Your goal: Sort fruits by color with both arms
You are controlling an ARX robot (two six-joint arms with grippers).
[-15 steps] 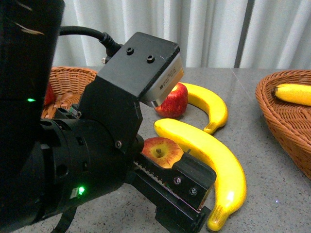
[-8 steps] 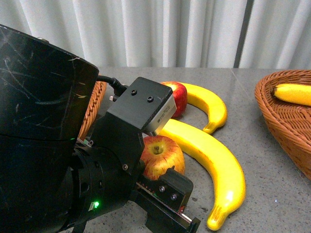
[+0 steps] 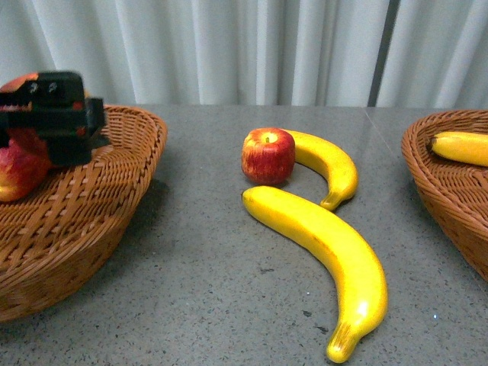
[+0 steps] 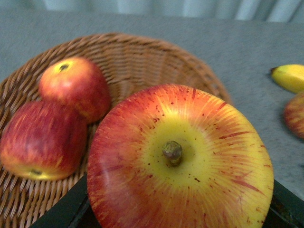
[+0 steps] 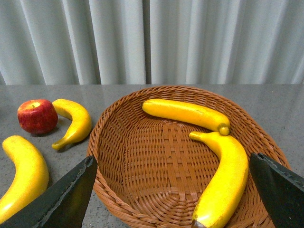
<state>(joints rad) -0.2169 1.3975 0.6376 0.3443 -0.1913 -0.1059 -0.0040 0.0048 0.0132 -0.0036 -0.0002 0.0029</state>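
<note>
Front view | left hand [image 3: 46, 126] moved over left basket [image 3: 114, 191], gripping apple [image 4: 180, 156] | right hand [image 5: 171, 197] spread wide

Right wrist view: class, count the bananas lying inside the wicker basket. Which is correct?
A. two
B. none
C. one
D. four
A. The basket holds a straighter banana towards its far side and a curved banana nearer the camera, and no other fruit is in it.
</note>
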